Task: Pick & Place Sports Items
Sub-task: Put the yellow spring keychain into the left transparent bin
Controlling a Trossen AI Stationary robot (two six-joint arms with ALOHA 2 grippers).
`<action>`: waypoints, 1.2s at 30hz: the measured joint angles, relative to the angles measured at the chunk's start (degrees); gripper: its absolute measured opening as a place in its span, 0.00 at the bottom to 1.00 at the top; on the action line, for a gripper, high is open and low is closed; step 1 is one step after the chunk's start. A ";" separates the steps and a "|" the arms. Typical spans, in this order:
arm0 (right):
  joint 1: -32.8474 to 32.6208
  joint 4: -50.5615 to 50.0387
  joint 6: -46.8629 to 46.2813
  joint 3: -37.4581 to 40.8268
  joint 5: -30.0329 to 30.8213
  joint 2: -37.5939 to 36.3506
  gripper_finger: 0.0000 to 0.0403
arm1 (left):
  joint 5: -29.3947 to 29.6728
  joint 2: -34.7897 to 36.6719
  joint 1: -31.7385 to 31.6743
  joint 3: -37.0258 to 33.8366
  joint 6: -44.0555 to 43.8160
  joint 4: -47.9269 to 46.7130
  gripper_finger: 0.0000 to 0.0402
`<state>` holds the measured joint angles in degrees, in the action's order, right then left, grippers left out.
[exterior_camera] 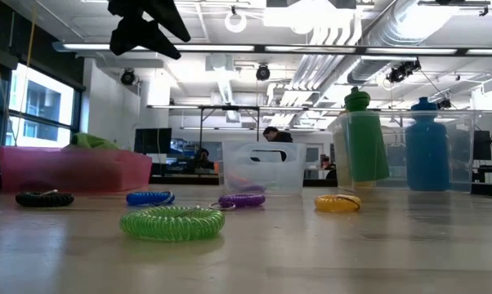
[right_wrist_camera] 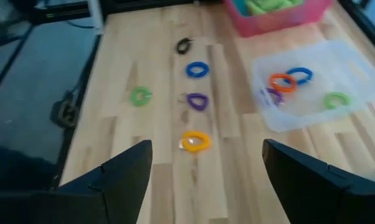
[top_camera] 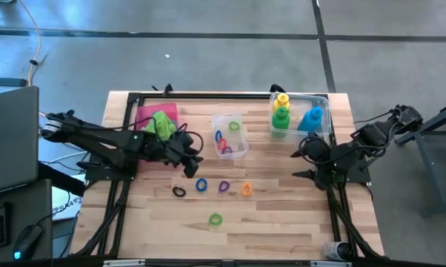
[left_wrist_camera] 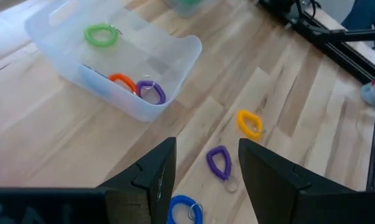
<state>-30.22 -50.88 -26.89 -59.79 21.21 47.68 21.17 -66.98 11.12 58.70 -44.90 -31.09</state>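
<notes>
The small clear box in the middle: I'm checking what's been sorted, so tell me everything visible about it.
The small clear box is translucent plastic, open-topped, with rounded corners and a handle cut-out in its end wall. It sits upright on the wooden table, between the pink tray and the larger bottle box. Inside lie green, orange, purple and blue coil rings. Neither gripper touches it.

wooden table (top_camera: 282, 222) with rings (top_camera: 215, 219), boxes (top_camera: 230, 136), tray (top_camera: 144, 113)

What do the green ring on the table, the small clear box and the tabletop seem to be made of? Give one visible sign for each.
Green ring: likely springy plastic, glossy; it is a translucent coil with highlights.
Small clear box: plastic, slightly frosted; the rings inside show through its walls.
Tabletop: wood, smooth matte; pale planks with grain and seams.
</notes>
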 joint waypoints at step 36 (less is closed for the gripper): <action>12.91 17.27 14.27 0.00 -21.02 25.59 0.73 | -9.92 1.12 0.54 0.00 18.33 0.72 0.42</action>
<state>-17.31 -33.61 -12.62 -59.79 0.18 73.27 11.25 -65.87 11.66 58.70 -26.57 -30.37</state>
